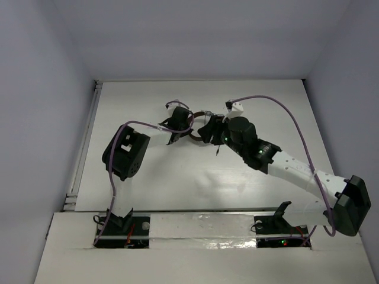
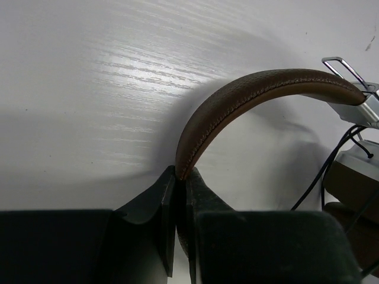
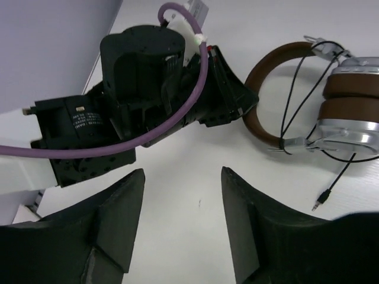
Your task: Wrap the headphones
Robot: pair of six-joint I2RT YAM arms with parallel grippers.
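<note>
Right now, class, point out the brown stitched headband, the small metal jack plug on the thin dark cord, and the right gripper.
brown stitched headband (image 2: 237, 97), left wrist view, top of its arch.
jack plug (image 3: 320, 202), right wrist view, on its body.
right gripper (image 3: 182, 176), right wrist view, gap midway between its fingertips.

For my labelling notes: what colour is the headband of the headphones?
The headband is brown, with stitching along its edge; the left wrist view shows it best.

Left arm (image 1: 125, 155) has its elbow bent and its forearm reaching in to centre. Left claw (image 2: 177, 177) is pinched tight on the headband of the headphones (image 2: 249, 89). Right arm (image 1: 290, 168) is stretched diagonally to centre. Right claw (image 3: 182, 174) has jaws wide apart, holding nothing, and faces the left wrist.
</note>
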